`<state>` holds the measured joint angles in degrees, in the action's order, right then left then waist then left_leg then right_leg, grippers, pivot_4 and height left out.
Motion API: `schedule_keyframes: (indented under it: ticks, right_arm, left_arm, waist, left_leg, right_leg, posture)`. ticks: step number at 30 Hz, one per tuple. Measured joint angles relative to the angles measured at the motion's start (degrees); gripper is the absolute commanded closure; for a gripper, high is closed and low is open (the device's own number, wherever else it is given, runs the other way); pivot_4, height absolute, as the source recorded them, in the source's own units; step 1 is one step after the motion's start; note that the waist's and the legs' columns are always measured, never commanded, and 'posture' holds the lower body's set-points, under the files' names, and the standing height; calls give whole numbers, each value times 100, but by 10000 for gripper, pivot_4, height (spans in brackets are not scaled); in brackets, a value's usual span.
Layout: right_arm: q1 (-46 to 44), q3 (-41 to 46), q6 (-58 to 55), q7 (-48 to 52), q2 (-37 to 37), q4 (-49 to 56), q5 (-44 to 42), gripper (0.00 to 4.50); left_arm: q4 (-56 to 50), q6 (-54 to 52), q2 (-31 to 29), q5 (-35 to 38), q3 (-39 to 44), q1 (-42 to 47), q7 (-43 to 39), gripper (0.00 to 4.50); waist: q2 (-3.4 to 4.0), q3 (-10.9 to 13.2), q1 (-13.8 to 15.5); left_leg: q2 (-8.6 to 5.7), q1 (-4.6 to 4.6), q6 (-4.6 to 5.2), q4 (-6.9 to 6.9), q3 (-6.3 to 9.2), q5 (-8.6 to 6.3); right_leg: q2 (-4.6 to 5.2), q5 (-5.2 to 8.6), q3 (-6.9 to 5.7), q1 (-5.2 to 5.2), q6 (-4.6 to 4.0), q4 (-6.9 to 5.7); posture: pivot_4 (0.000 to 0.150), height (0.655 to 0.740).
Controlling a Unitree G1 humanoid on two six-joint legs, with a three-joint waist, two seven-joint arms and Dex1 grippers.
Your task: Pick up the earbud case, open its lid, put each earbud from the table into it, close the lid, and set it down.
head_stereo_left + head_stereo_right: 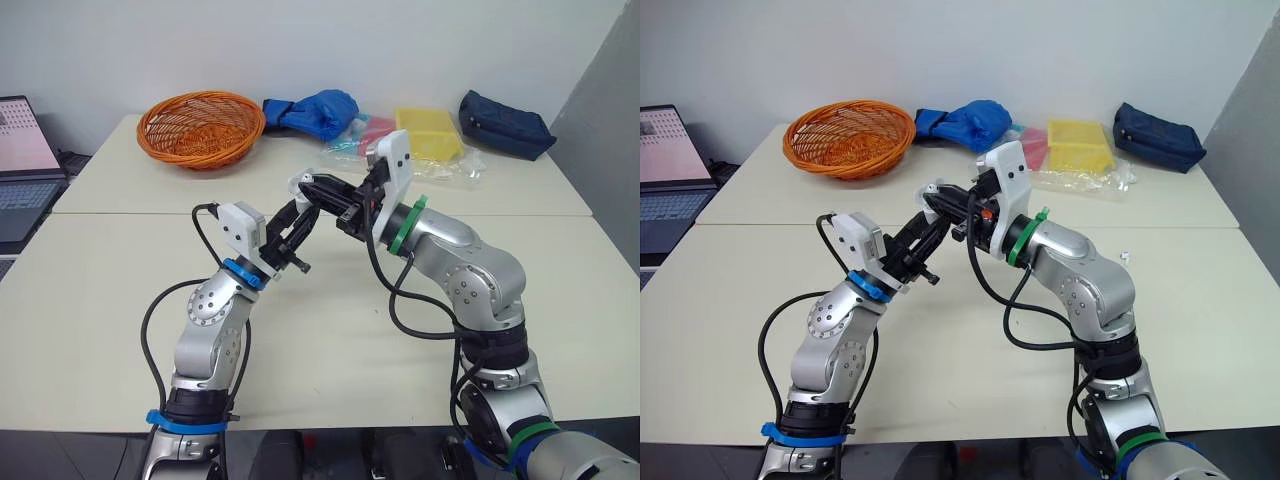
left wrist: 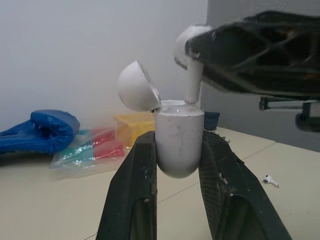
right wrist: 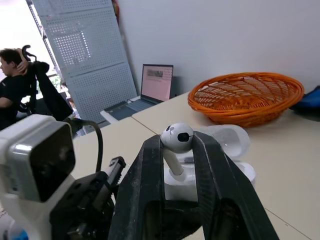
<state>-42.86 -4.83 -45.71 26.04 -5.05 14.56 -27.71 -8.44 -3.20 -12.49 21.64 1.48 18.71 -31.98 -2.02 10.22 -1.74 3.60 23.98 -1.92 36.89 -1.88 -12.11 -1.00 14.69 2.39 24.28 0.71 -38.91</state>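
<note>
Earbud case [image 2: 179, 131] is held up off the table [image 1: 100, 280], centre of the head view, with its lid [image 2: 137, 87] flipped open. Left gripper [image 2: 179, 150] is clamped on the case body. Right gripper [image 3: 177, 146] is clamped on one earbud [image 3: 176, 136], stem down at the case's opening. Second earbud [image 1: 1124, 256] lies on the table, right of centre. Orange basket [image 1: 200, 127] sits upper left, well apart.

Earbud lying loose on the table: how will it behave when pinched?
The earbud looks tiny and lies on its side on the table, so it is probably very light and may skid or spin when nudged. Its rounded, smooth shell likely slips out of a pinch unless squeezed squarely.
</note>
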Motion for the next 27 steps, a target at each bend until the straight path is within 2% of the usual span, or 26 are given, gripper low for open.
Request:
schedule_keyframes:
  ticks: [19, 25, 27]
  right_arm:
    - [-35, -389, 164, -2, -291, -138, 265, 40800]
    - [-21, -373, 171, -69, -290, -131, 378, 20871]
    - [-5, -366, 174, -79, -290, -131, 393, 20871]
  left_arm:
    - [2, 19, 66, -278, -14, 1, 37, 37229]
    - [7, 19, 86, -331, -5, 1, 66, 37229]
    - [7, 19, 90, -362, -5, 1, 66, 37229]
  waist:
    - [0, 0, -2]
    - [0, 0, -2]
    - [0, 0, -3]
  left_leg:
    - [2, 0, 0, -3, 2, 0]
    - [2, 0, 0, -3, 3, 0]
    - [1, 0, 0, -3, 2, 0]
  right_leg:
    - [-2, 0, 0, 0, 0, 2]
    - [-1, 0, -1, 0, 0, 2]
    - [-1, 0, 0, 0, 0, 2]
  posture:
    - [1500, 7400]
    - [1500, 7400]
    - [1500, 7400]
